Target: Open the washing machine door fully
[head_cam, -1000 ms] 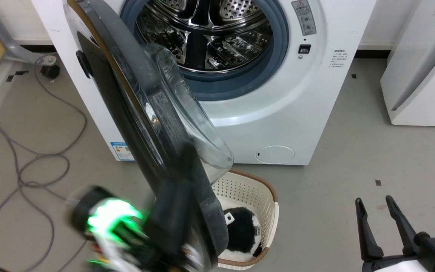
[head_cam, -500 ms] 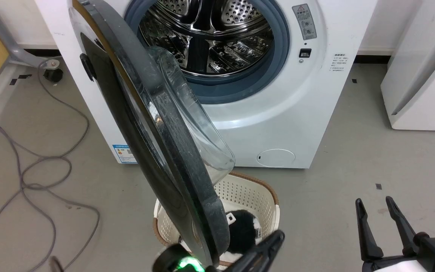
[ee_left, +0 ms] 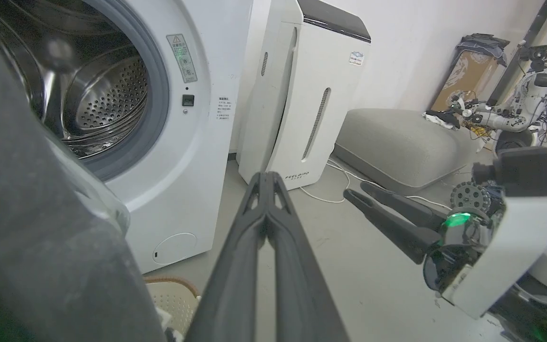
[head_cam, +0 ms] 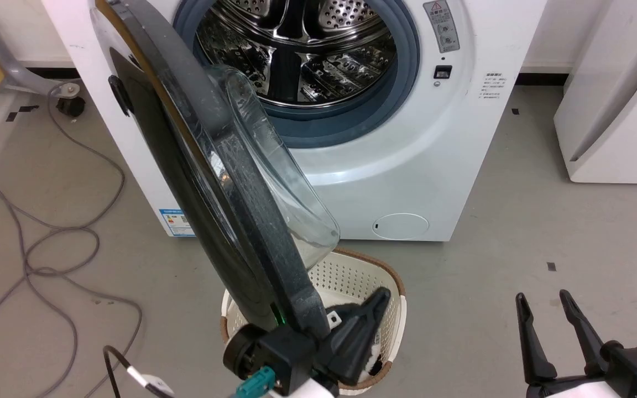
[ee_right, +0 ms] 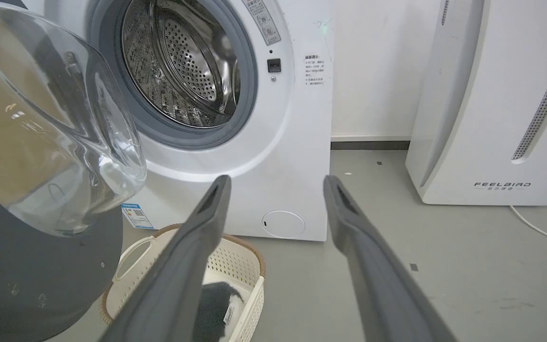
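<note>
**Dark fingers, black blocks, white shells**

The left gripper (head_cam: 379,296), at the bottom centre of the head view, is fitted with two long, tapering, matte dark-grey fingers (ee_left: 235,266). A narrow recess is cut near each tip. Behind them are seen a black block (head_cam: 285,354), a round black cap (head_cam: 238,356), a teal connector (head_cam: 256,383) and a white forearm shell (head_cam: 310,391). The right gripper (head_cam: 541,297), at the lower right, is built alike. At the right of the left wrist view its white angular shell (ee_left: 506,247), a green-lit ring (ee_left: 454,221) and a grey toothed wheel (ee_left: 466,194) are shown.
</note>
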Robot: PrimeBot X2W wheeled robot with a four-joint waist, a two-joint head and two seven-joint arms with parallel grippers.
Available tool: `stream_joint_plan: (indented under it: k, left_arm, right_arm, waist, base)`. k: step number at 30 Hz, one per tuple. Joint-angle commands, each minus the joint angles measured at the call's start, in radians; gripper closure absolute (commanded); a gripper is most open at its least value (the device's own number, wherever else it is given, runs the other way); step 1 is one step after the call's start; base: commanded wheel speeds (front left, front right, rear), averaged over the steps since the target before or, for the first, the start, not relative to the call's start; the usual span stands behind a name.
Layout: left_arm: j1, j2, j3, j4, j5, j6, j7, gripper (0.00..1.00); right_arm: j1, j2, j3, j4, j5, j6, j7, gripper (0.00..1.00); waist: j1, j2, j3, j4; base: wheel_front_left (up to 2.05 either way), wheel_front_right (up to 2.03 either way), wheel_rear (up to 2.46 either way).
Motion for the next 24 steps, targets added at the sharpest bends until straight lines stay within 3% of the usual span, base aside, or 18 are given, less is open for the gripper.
stream_joint_plan:
  k: [1, 12, 24]
  left_arm:
    - [-0.012, -0.001, 0.003, 0.007, 0.0, 0.006, -0.006, 1.0]
    - [-0.031, -0.004, 0.039, 0.079, -0.007, 0.068, 0.023, 1.0]
    - [0.067, 0.043, 0.06, -0.052, 0.012, 0.162, 0.104, 1.0]
  right_arm:
    - [-0.018, 0.003, 0.0, 0.001, 0.001, 0.005, -0.006, 0.0]
    - [-0.024, 0.003, -0.002, 0.01, 0.005, 0.005, -0.01, 0.0]
    - [-0.015, 0.003, -0.003, 0.02, 0.007, 0.005, -0.007, 0.0]
  waist:
    - [-0.0001, 0.0, 0.001, -0.001]
    - [-0.0001, 0.0, 0.008, 0.0]
    - [-0.0001, 0.0, -0.014, 0.029]
  base:
    - [0.0, 0.0, 0.0]
    - [0.0, 0.0, 0.0]
    - [0.0, 0.0, 0.0]
